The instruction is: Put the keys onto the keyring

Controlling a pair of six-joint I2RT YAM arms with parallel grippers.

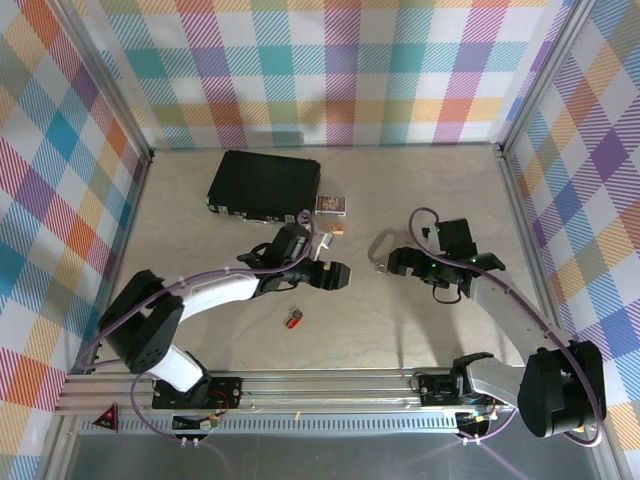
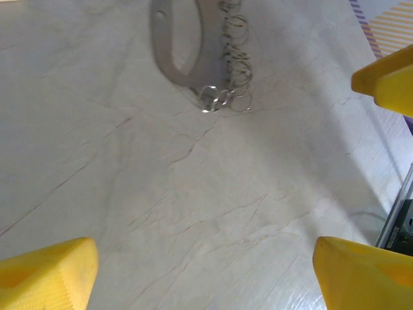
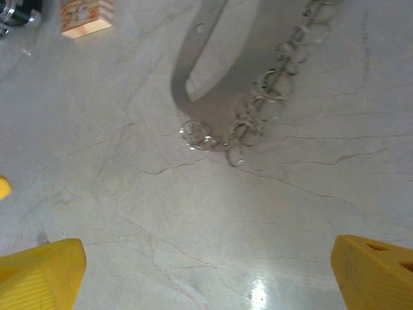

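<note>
Logged the keys (image 2: 161, 45) as cut off at the top edge of the left wrist view: a flat silvery loop with a small hole, plus a string of thin wire rings (image 2: 235, 61) trailing beside it. Same cropping at the top of the right wrist view. Could not separate single rings where bunched at the loop's near end. From above, placed the keys flat on the table (image 1: 420, 330), right of the black case (image 1: 265, 185) and nearer the arm bases than it. Placed the keyring (image 1: 294, 320) well apart from the case, even nearer the bases, roughly below the case's right end. Seen as a small red tag only; label window and metal end too small to make out.

Checked the left gripper (image 1: 328, 272): spread wide, yellow fingertips (image 2: 45, 274) at opposite bottom corners of its wrist view, nothing held. Sits just off the case's near right corner. Checked the right gripper (image 3: 208, 274): likewise released, fingertips (image 3: 374, 271) far apart, grasping nothing, short of the keys, well right of the case.

Tried reading print. Red-and-white card box (image 1: 332, 205), just beside the case's right end: illegible. Small tan block (image 3: 87, 16), just nearer than the box: orange-and-white printing, blurred, no words readable. Black label (image 2: 395, 236) with white lettering at the left wrist view's right edge: too small to read.
</note>
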